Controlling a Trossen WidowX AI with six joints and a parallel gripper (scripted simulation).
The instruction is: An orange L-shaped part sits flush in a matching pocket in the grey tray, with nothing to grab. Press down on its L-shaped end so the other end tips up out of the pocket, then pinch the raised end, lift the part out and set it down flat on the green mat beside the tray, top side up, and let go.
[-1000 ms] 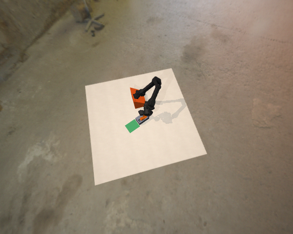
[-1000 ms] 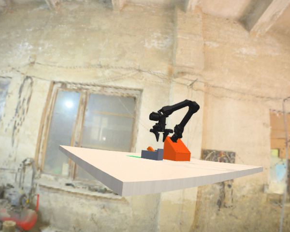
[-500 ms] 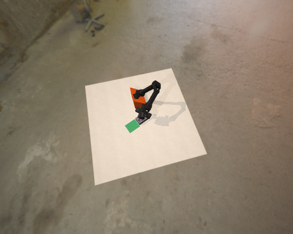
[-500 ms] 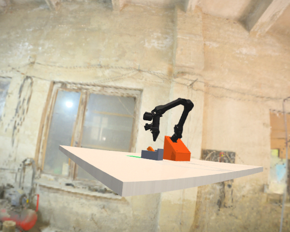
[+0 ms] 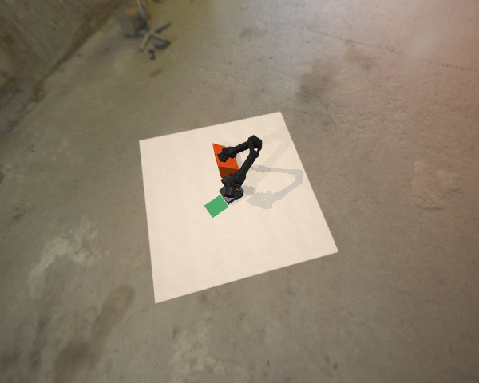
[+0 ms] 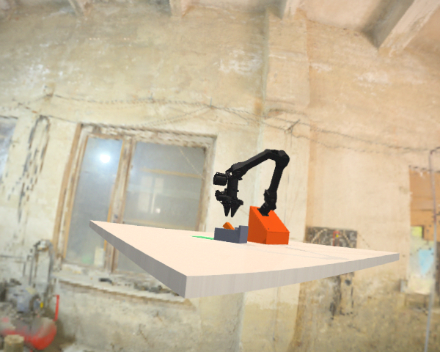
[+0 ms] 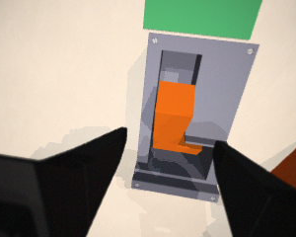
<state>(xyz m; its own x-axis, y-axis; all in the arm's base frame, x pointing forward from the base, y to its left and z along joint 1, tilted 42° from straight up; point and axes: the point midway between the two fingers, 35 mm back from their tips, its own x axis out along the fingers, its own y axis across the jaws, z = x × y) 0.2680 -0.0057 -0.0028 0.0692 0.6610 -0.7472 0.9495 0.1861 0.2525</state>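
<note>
The orange L-shaped part (image 6: 228,225) (image 7: 175,116) is tilted in the pocket of the grey tray (image 6: 227,235) (image 7: 218,89). Its straight end, toward the green mat, stands raised above the tray's rim; its L-shaped end is down in the pocket. The green mat (image 5: 215,206) (image 7: 202,17) lies beside the tray's far short side in the wrist view. My gripper (image 6: 229,215) (image 7: 170,139) is open and empty, pointing down above the tray and the part, with a gap to the part. In the top view the arm hides the part and most of the tray.
The orange robot base (image 5: 229,170) (image 6: 268,228) stands close to the tray, on the side away from the mat. The tray has a raised dark ledge near its end by the base. The pale table top (image 5: 239,255) (image 6: 197,261) carries all of these.
</note>
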